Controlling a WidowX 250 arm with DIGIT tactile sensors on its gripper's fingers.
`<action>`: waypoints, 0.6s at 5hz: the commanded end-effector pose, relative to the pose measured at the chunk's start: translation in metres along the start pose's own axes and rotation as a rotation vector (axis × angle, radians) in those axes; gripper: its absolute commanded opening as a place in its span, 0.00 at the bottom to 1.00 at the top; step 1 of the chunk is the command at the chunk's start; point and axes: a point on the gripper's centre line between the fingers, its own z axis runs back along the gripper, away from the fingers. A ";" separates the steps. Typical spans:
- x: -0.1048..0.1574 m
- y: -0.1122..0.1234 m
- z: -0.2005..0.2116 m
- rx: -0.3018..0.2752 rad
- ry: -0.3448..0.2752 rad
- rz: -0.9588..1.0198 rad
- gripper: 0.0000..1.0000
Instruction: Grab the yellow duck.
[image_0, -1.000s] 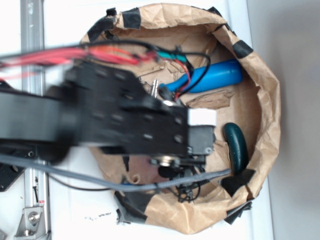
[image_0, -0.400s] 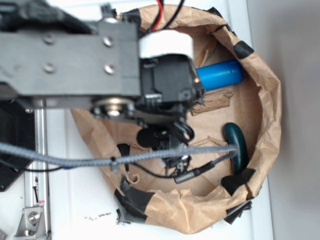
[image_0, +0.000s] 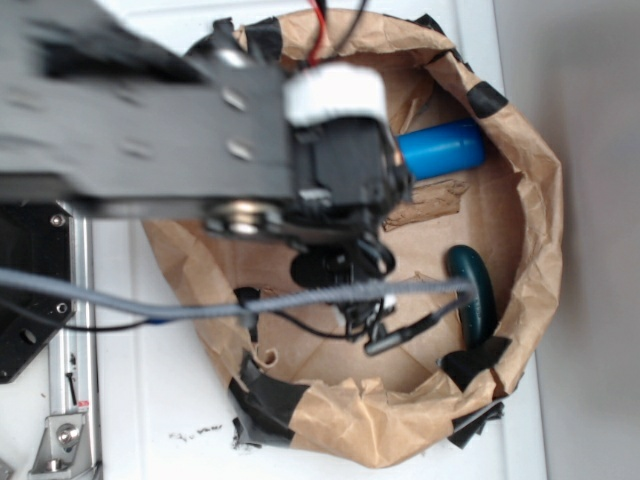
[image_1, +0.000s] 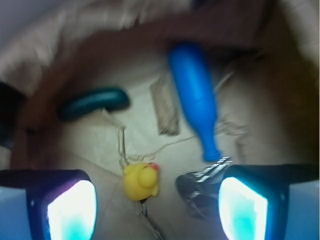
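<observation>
A crumpled brown paper basin (image_0: 535, 210), patched with black tape along its rim, takes up most of the exterior view, and the robot's black arm (image_0: 150, 130) reaches in over its left half, blurred and hiding much of the floor beneath it. A grey cable (image_0: 200, 308) runs across from the left toward the basin's right side. Inside, the blue bottle-shaped pin (image_1: 196, 100) lies on its side with its narrow neck toward the camera in the wrist view, and a dark teal curved piece (image_1: 92, 103) rests near the wall, well apart from it. The gripper (image_1: 150, 207) hangs above the paper floor with its two fingers (image_1: 72, 210) spread wide, nothing between them touching either pad. The yellow duck (image_1: 140, 181) sits on the floor between the fingers, slightly nearer the left one in the picture, its red-orange beak pointing toward the pin. A small dark object (image_1: 200, 192) lies just beside the right finger; what it is cannot be told.
</observation>
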 end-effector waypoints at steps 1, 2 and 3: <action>-0.008 0.005 -0.037 0.031 0.055 -0.172 1.00; -0.007 0.020 -0.030 0.042 0.039 -0.149 1.00; -0.005 0.022 -0.008 0.001 0.008 -0.134 1.00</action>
